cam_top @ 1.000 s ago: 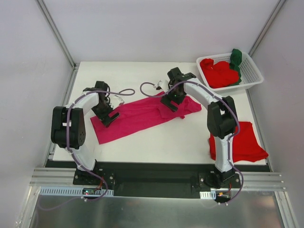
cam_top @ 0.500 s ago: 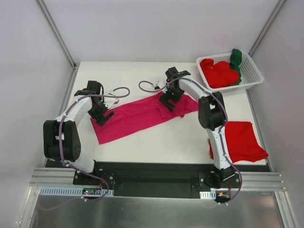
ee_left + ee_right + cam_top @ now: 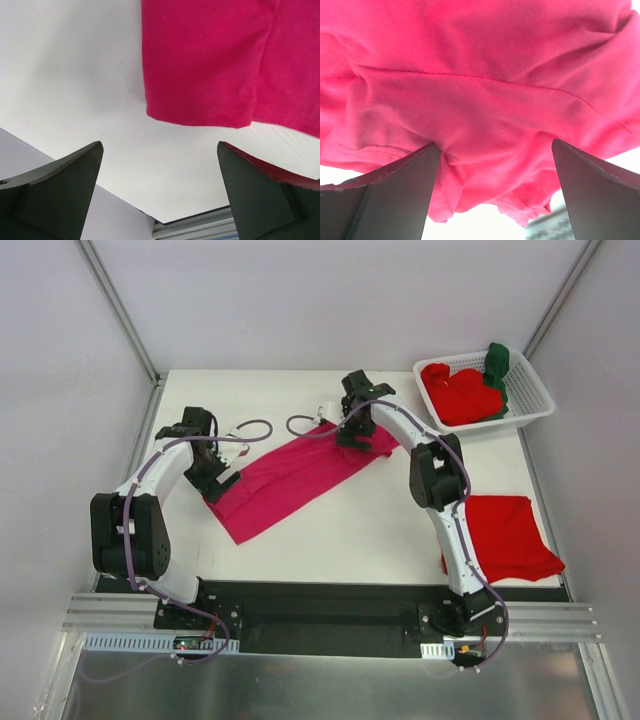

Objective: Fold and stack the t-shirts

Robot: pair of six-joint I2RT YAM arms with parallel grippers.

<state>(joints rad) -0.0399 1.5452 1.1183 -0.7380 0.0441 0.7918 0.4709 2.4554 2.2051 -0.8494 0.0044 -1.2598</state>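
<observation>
A magenta-pink t-shirt [image 3: 295, 475] lies in a long diagonal strip across the middle of the white table. My left gripper [image 3: 220, 483] is open at the strip's lower left end. In the left wrist view the gripper [image 3: 159, 147] holds nothing, and the shirt's hem [image 3: 210, 75] lies just beyond its fingertips. My right gripper [image 3: 353, 435] is open over the bunched upper right end. In the right wrist view the gripper [image 3: 495, 144] stands wide apart around rumpled pink cloth [image 3: 485, 85]. A folded red t-shirt [image 3: 507, 535] lies at the near right.
A white slotted basket [image 3: 530, 400] at the back right holds bright red shirts [image 3: 460, 392] and a dark green shirt [image 3: 497, 365]. The enclosure's walls and metal posts close in the table on three sides. The arm bases stand on the black rail at the near edge.
My right gripper has moved back and left, and the shirt's right end has bunched up with it. The shirt lies steeper and shorter. My left arm swung left a second ago and has since held.
</observation>
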